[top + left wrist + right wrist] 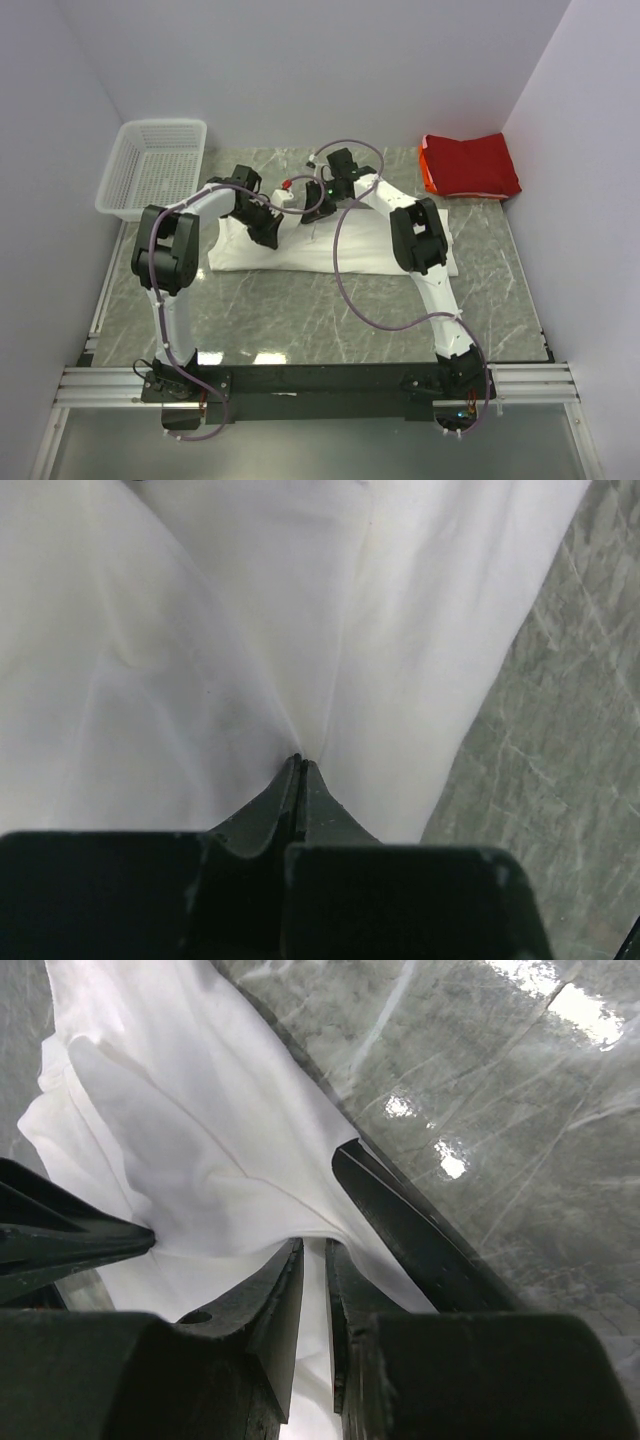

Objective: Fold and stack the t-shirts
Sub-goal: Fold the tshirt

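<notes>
The white t-shirt (340, 255) lies spread across the middle of the marble table, bunched up at its back edge. My left gripper (268, 232) is shut on a pinch of that cloth, and folds run into its closed tips (300, 763). My right gripper (318, 207) stands close to the right of it. Its jaws (314, 1247) are nearly closed on a raised fold of the same white t-shirt (200, 1140). The red t-shirt (468, 166) lies folded at the back right corner, away from both grippers.
A white mesh basket (128, 195) stands at the back left, partly over the table's edge. Grey walls close in on the left, back and right. Bare marble (330, 310) lies between the shirt and the arm bases. A purple cable (345, 285) loops over the shirt.
</notes>
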